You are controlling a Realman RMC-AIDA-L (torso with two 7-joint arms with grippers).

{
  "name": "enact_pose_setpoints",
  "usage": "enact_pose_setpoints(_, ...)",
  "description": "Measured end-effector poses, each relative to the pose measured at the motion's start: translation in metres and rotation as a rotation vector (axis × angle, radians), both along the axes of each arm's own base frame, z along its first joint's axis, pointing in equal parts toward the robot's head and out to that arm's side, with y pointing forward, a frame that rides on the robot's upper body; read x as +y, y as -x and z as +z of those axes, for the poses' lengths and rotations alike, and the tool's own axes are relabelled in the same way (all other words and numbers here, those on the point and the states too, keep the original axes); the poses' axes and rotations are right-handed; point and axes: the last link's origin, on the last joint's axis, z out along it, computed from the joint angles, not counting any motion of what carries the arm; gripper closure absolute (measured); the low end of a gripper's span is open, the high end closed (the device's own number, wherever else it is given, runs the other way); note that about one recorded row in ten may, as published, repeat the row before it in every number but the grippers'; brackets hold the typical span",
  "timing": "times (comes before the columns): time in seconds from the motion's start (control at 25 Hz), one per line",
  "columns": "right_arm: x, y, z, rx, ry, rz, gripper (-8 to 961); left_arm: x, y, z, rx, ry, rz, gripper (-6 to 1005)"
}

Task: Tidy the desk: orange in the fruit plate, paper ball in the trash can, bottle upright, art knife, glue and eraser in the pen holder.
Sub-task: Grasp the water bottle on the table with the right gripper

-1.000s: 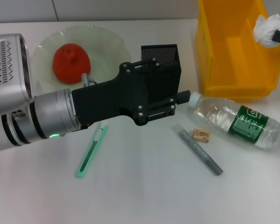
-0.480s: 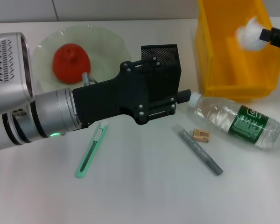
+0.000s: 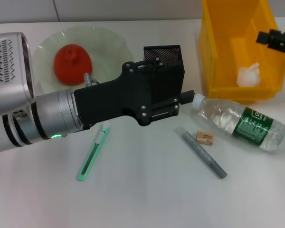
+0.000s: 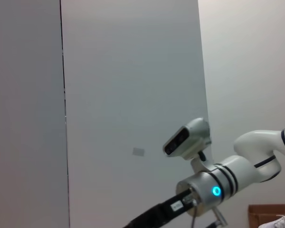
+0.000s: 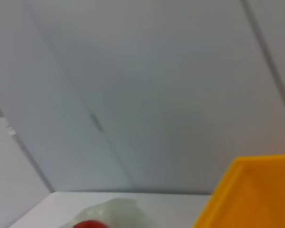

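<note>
Lifting the empty, open right claw (image 3: 270, 39) clear of the yellow trash bin (image 3: 218, 57) comes next, the paper ball (image 3: 247, 76) lying inside, while the left claw (image 3: 187, 98), its state unreadable, hovers near the bottle (image 3: 240, 122).

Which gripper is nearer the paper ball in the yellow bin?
Right. The right gripper hovers above the bin's far right rim, just over the paper ball; the left gripper sits by the bottle cap, outside the bin.

A white paper ball (image 3: 247, 76) lies inside the yellow trash can (image 3: 218, 57), with the right claw (image 3: 275, 40) at the bin's far edge, holding nothing and seemingly open, though only its tip shows. The left claw (image 3: 187, 98) hangs over the counter (image 3: 142, 199) before the black pen holder (image 3: 162, 53). The orange (image 3: 72, 64) sits in the fruit plate (image 3: 109, 40); the bottle (image 3: 240, 122) lies flat near the eraser (image 3: 204, 137), glue (image 3: 203, 153) and art knife (image 3: 92, 155).
</note>
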Motion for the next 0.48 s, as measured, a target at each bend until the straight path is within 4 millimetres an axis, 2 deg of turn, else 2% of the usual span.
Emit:
enact_pose_setpoints(0.16,-0.018,0.007,0.0,-0.032,-0.004,0.082,346,0.002,0.0,0.001,0.001,-0.006,0.004,341)
enact_pose_setpoints(0.32,-0.047,0.008,-0.001,-0.094,-0.045,0.199,345,0.003,-0.001,0.001,0.0,-0.008,0.005,339)
enact_pose_setpoints(0.48,-0.075,0.002,-0.006,-0.039,-0.064,0.279,325,0.005,-0.002,0.001,-0.002,0.006,0.025,337)
